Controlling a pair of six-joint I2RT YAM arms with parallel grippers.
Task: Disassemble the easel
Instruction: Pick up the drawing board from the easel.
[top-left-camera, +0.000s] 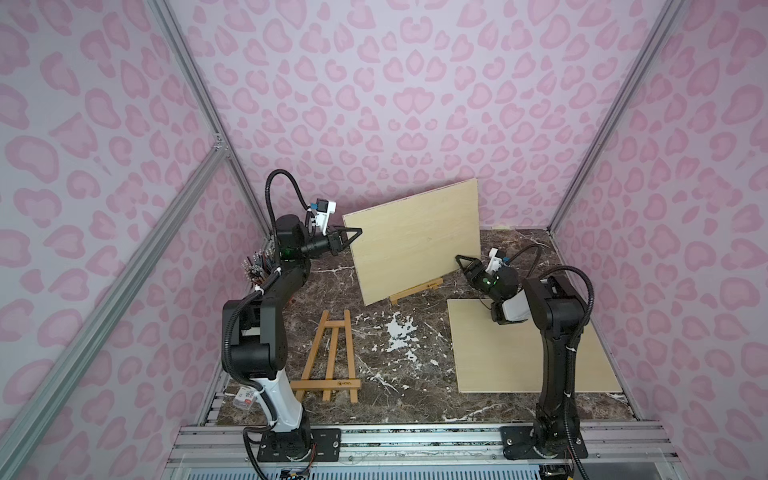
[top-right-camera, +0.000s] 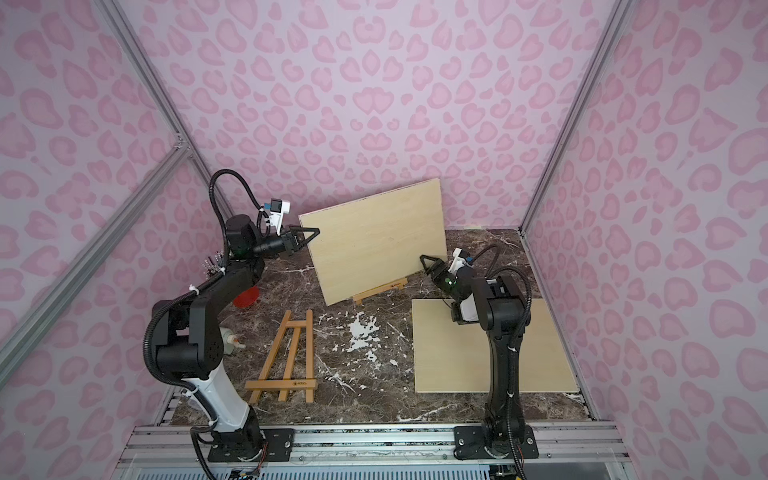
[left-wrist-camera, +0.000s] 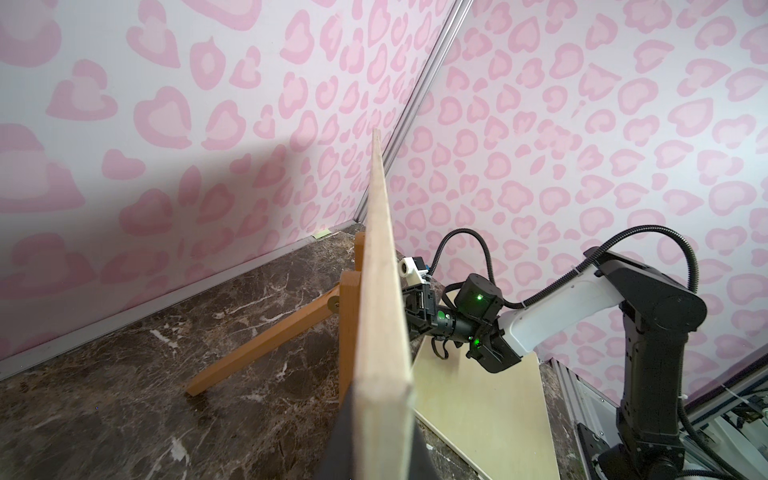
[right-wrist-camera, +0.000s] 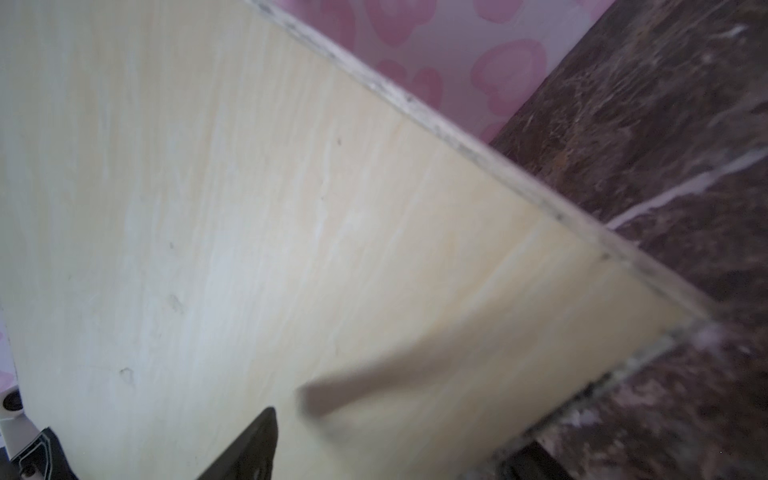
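Pale wood board stands on the easel at the far middle. We see the left gripper pinching its upper left corner and the right gripper spread at its lower right edge. Next, we think, the right one closes and soon opens again, the board still on the easel.

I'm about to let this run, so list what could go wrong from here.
1. The left tool pinches the upright board only near one upper corner, while the right tool stands open at its lower edge. Lifted like this, the board may swing or slip.
2. The board rests on the small easel. Dragging it sideways could topple that easel.
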